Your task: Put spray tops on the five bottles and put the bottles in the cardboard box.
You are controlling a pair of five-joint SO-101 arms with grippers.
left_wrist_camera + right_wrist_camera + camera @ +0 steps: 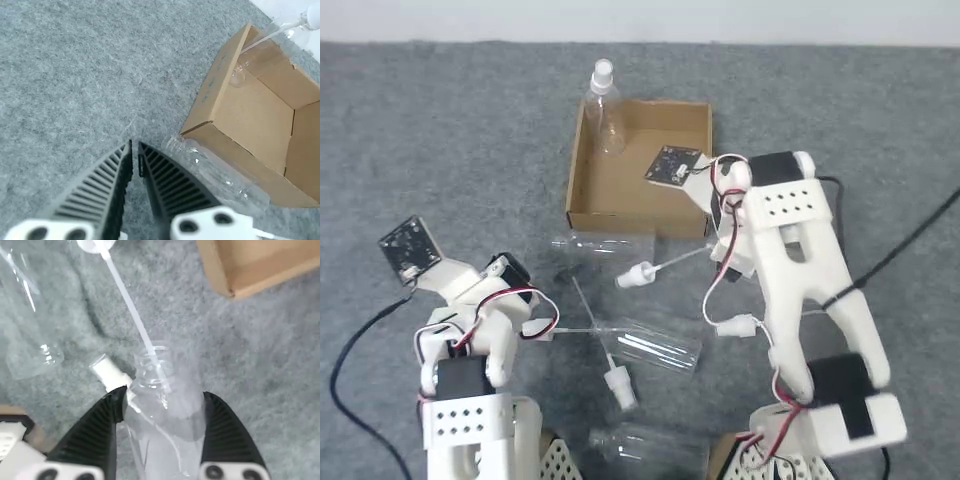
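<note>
Your right jaws pinch a clear bottle [165, 410], a spray top's tube [127, 305] at its mouth | your left jaws pressed together over the desk [65, 70] | one capped bottle [604, 110] leans inside the cardboard box [630, 190].

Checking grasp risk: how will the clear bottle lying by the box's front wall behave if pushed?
The bottle looks empty and clear plastic, so probably light and squashy. Lying on its round side, it may roll, though the carpet should slow it.

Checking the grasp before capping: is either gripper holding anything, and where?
The right gripper holds a clear bottle by its upper body, just below the neck; the left gripper holds nothing.
</note>
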